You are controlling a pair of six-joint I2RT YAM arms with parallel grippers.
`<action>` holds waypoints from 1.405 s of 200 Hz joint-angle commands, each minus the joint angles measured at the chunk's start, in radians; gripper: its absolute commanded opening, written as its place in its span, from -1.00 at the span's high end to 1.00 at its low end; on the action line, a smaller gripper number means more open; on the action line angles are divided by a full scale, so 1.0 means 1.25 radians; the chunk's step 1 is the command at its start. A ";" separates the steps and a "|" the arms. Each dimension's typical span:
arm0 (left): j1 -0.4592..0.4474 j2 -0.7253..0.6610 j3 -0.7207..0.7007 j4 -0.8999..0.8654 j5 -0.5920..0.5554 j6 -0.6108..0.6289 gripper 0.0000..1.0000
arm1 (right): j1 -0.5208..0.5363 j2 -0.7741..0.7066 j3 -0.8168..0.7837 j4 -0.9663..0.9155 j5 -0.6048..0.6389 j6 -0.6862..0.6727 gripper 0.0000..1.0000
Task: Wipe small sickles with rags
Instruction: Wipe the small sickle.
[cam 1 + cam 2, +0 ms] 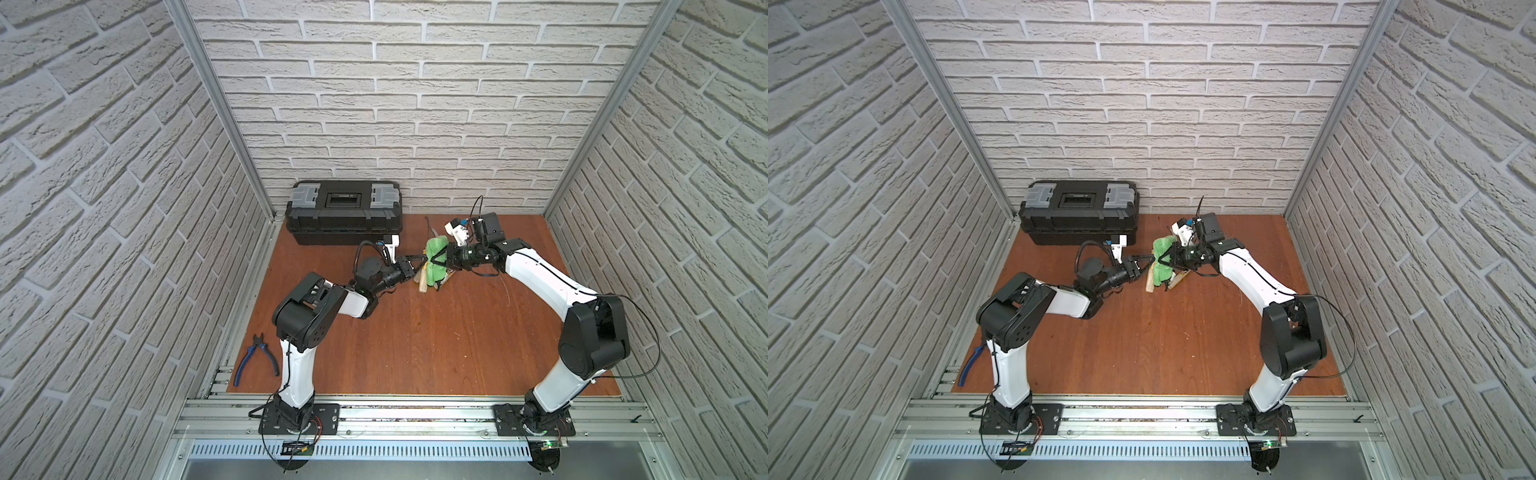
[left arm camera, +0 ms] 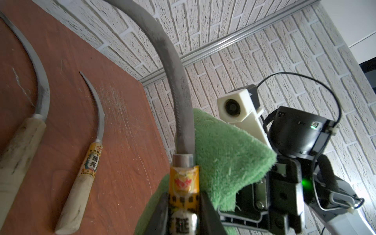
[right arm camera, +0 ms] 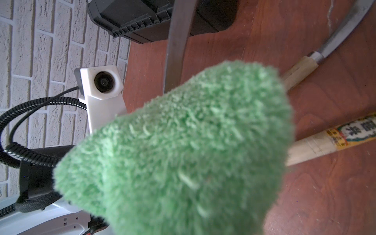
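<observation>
My left gripper (image 2: pixel 183 213) is shut on the yellow-labelled wooden handle of a small sickle (image 2: pixel 176 81), whose grey curved blade rises away from it. My right gripper (image 1: pixel 443 259) is shut on the green fluffy rag (image 2: pixel 225 158), which presses against the side of that blade near the ferrule. In the right wrist view the rag (image 3: pixel 183 152) hides the jaws. Both grippers meet mid-table in both top views, with the rag (image 1: pixel 1163 259) between them. Two more sickles (image 2: pixel 97 114) (image 2: pixel 41 85) lie flat on the table under the grippers.
A black toolbox (image 1: pixel 344 212) stands against the back wall, left of the grippers. Blue-handled pliers (image 1: pixel 255 359) lie at the table's front left edge beside the left arm's base. Brick-pattern walls close in the brown wooden table (image 1: pixel 436 345) on three sides.
</observation>
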 commanded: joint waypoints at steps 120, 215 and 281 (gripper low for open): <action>-0.017 0.021 0.099 0.095 0.013 -0.013 1.00 | 0.147 -0.011 -0.094 0.064 -0.082 -0.054 0.95; -0.011 0.019 0.081 0.095 -0.006 0.001 1.00 | 0.174 -0.126 -0.281 0.197 -0.050 0.046 0.95; 0.010 -0.018 0.018 0.074 -0.002 0.033 1.00 | 0.091 -0.296 -0.282 -0.225 0.144 -0.127 0.95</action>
